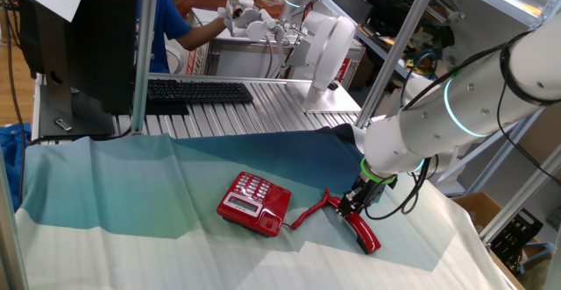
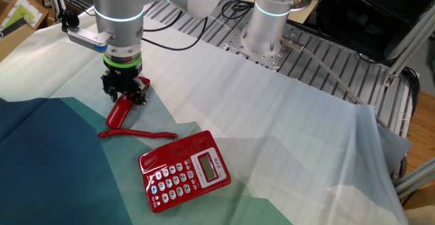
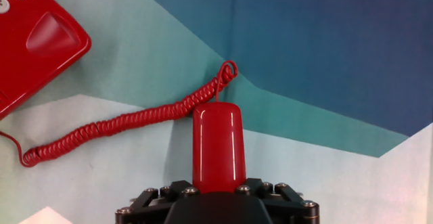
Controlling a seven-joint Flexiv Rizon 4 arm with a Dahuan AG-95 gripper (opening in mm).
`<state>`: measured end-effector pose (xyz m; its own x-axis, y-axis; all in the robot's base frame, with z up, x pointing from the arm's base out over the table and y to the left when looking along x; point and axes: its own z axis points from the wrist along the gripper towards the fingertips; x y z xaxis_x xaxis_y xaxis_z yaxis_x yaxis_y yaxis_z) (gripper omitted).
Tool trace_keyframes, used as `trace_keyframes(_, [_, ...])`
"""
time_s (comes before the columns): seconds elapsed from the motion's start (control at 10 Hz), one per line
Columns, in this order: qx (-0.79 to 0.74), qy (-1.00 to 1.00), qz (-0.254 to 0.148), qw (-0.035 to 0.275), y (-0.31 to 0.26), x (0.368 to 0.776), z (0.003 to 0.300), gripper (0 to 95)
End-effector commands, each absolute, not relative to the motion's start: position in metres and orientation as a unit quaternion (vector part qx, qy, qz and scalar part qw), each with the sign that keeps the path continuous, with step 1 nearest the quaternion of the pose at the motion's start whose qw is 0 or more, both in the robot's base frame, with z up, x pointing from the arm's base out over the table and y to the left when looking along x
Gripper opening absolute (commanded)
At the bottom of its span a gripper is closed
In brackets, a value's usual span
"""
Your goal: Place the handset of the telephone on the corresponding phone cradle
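Looking along the fingers, I see the glossy red plastic bar-shaped handset [image 3: 215,146] running up from the bottom centre of the hand view, with the black two-finger gripper [image 3: 215,195] down over its near end. I cannot tell whether the fingers pinch it or merely straddle it.

I judge it light and stiff, but slick, so a grip at one thick end may let it swing or slip. I would sooner hold it nearer the middle. Its red coiled cord [image 3: 128,122] trails to the left towards the small wedge-shaped red plastic telephone [image 2: 183,170], well apart from the handset, and should tug softly on a lift. The long recessed phone cradle [image 2: 162,160] lies bare.

Underneath is a loose, creased blue, teal and white cloth [image 2: 272,116] that could ruck. A black computer keyboard [image 1: 197,90] sits upper left in one fixed view.
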<state>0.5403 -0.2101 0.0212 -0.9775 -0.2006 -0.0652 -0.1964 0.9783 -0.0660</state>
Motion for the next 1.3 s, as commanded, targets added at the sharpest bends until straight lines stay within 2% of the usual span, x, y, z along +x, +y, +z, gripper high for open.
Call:
trace_keyframes(0.1, [-0.101,0.994,-0.026,0.031,-0.2116,0.5431,0.0208,57.0])
trace_keyframes(0.3, [-0.091,0.995,-0.026,0.033,-0.2117,0.5431,0.0208,57.0])
trace_keyframes(0.4, [-0.09,0.995,-0.026,0.032,-0.2117,0.5431,0.0208,38.0])
trace_keyframes(0.5, [-0.092,0.995,-0.026,0.031,-0.2117,0.5431,0.0207,38.0])
trace_keyframes(0.6, [-0.096,0.995,-0.025,0.03,-0.2117,0.5431,0.0206,19.0])
trace_keyframes(0.8, [-0.097,0.995,-0.024,0.03,-0.2117,0.5432,0.0206,19.0])
trace_keyframes(0.9, [-0.1,0.994,-0.024,0.029,-0.2117,0.5432,0.0205,0.0])
trace_keyframes(1.0, [-0.102,0.994,-0.023,0.021,-0.2117,0.5432,0.0205,0.0])
trace_keyframes(1.3, [-0.1,0.995,-0.024,0.022,-0.2117,0.5432,0.0205,0.0])
